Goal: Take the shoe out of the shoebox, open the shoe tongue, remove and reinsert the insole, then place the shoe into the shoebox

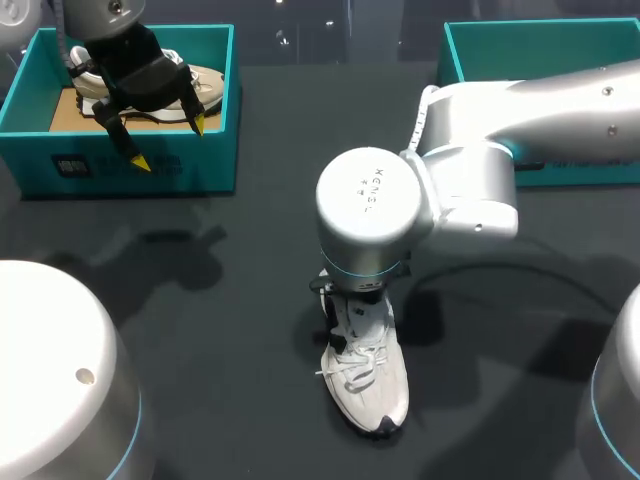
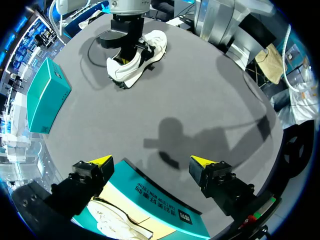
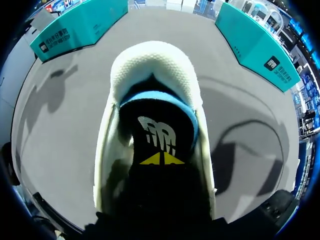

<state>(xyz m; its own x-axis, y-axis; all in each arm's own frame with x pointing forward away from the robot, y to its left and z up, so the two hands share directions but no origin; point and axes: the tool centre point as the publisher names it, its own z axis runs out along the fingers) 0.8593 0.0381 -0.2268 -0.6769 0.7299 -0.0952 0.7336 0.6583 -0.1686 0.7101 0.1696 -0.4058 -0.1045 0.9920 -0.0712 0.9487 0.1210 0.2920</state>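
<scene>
Both my arms are the glossy silver-white kind, all fat rounded links. In the head view the right arm (image 1: 520, 110) comes in from 3 o'clock. It has a round flat cap (image 1: 372, 200) with tiny grey lettering and a thin light-blue ring (image 1: 365, 270) just under it. A white cable (image 1: 424, 115) runs along its elbow, with small screws (image 1: 607, 91) further up. At 8 o'clock the left arm (image 1: 50, 370) is a big white dome with one screw hole (image 1: 85, 376). The left gripper (image 1: 169, 143) is blocky black with pointy yellow tips. The right gripper (image 3: 161, 159) shows only two yellow triangles on black.
</scene>
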